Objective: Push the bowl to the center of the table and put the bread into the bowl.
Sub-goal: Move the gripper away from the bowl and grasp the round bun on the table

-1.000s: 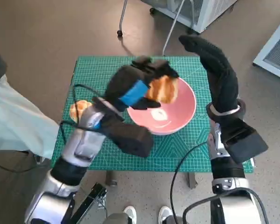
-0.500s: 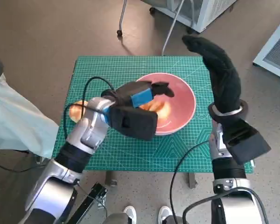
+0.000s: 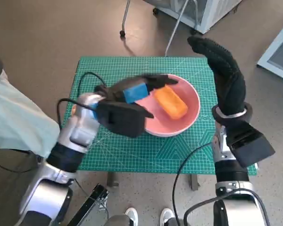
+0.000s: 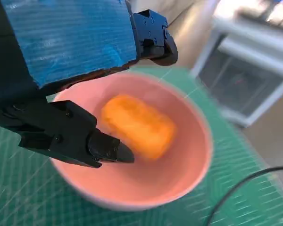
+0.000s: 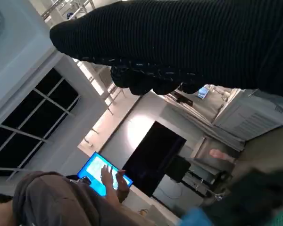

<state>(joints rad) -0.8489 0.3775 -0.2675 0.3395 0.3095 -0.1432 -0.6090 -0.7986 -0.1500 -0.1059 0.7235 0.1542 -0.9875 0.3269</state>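
A pink bowl (image 3: 188,115) sits right of the middle of the green cutting-mat table (image 3: 132,66). One orange bread roll (image 3: 170,102) lies inside it, free of any hand. My left hand (image 3: 137,89) hovers over the bowl's left rim with its fingers apart and holds nothing. The left wrist view shows the bread (image 4: 137,125) in the bowl (image 4: 198,165) beyond my black fingers (image 4: 85,136). My right hand (image 3: 221,70) is raised flat beside the bowl's right side, empty. In the right wrist view the glove (image 5: 179,42) fills the top.
A second piece of bread (image 3: 74,111) lies near the table's left edge, mostly hidden by my left forearm. A person in pale clothing (image 3: 9,122) stands at the left. Metal legs (image 3: 125,19) and a white cabinet (image 3: 212,9) stand beyond the table. Another person (image 5: 52,202) is seated nearby.
The left hand lowered the bread into the bowl and let it go. The bread now lies in the bowl. The right hand stayed raised.
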